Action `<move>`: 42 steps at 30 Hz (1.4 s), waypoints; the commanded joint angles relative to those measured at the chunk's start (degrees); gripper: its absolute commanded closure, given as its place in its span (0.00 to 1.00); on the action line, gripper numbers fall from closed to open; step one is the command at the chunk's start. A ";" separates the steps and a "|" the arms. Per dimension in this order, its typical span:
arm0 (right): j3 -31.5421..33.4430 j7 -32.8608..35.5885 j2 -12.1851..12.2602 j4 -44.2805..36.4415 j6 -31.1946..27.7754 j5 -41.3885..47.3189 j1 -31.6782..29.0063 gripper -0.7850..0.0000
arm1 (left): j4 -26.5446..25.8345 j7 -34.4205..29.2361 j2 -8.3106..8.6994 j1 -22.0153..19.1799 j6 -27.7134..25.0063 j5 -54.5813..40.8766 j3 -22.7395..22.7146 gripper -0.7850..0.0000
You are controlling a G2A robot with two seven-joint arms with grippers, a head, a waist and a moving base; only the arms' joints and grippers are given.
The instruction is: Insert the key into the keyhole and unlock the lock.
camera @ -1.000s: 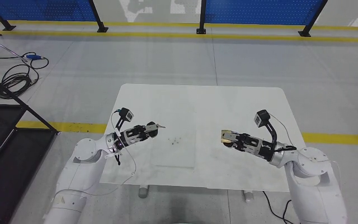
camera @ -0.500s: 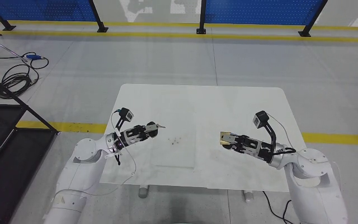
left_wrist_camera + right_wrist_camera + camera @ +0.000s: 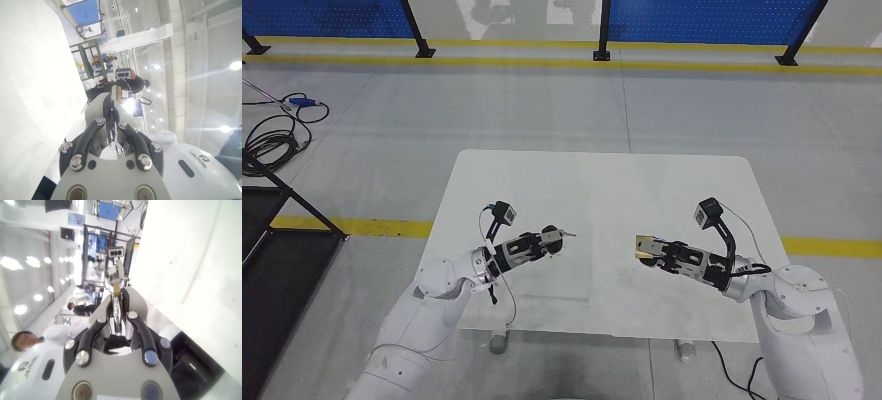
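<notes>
The key (image 3: 565, 234) juts from the tips of the left gripper (image 3: 553, 239), whose fingers are pinched tight on it. It points across at the brass lock (image 3: 646, 244). The right gripper (image 3: 652, 247) has its fingers clamped on the lock, with the shackle (image 3: 117, 315) lying back toward that wrist. A gap of bare white table (image 3: 642, 180) separates key tip and lock. Both grippers are well in from every edge, with open tabletop beyond them toward the far edge.

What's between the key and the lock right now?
Nothing. Top view shows only bare table between the key in the left gripper and the lock in the right gripper.
</notes>
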 commanded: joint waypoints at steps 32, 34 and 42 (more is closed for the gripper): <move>0.00 0.00 0.00 0.00 0.00 0.00 0.00 1.00 | 5.98 8.46 -4.15 -6.19 -6.35 -2.11 14.96 1.00; -0.33 -1.79 -0.03 -0.02 0.11 0.51 -0.40 1.00 | 5.79 9.21 -4.17 -6.01 -6.23 -2.00 14.88 1.00; -1.22 -2.25 0.04 1.85 2.66 8.95 -0.15 1.00 | 2.37 15.43 -4.61 -2.50 -9.72 -1.36 15.25 1.00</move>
